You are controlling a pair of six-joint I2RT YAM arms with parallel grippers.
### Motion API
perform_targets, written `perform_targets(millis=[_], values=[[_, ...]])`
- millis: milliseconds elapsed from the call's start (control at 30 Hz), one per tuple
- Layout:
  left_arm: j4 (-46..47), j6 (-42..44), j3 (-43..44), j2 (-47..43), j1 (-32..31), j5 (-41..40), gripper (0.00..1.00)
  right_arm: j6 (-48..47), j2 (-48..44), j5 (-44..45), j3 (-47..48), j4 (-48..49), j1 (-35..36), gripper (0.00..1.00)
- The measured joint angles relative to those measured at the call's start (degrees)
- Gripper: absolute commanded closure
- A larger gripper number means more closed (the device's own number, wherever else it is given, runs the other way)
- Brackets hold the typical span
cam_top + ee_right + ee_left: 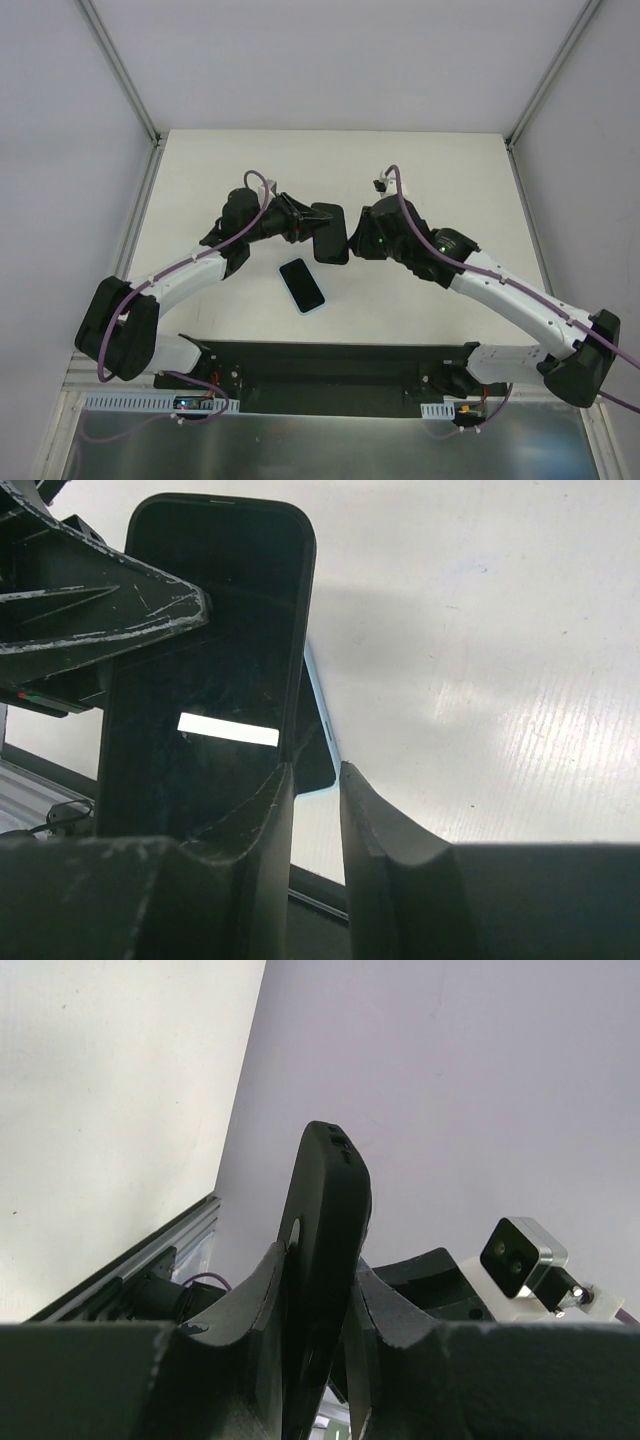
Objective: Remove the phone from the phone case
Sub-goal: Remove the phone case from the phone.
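Note:
The black phone case is held up off the table between the two arms. My left gripper is shut on it; in the left wrist view the case stands edge-on between the jaws of that gripper. The phone, dark screen with a pale blue edge, lies flat on the table below. My right gripper is beside the case's right edge. In the right wrist view its jaws stand a narrow gap apart with nothing between them; the case is to their left and the phone shows below.
The white table is walled by grey panels with metal rails at its left and right edges. A black base plate runs along the near edge. The right wrist camera shows close beyond the case.

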Motion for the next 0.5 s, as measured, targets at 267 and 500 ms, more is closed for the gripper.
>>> perform_targets(millis=[267,500], values=[[0.2,1.1,-0.1,0.1,1.1,-0.4,1.00,0.3,1.4,-3.0,-3.7,6.9,-0.8,0.75],[4.3,0.1,-1.3,2.8,2.1,-0.5,1.00,1.5,2.3,-6.0,-8.2,14.3,-2.7,0.75]])
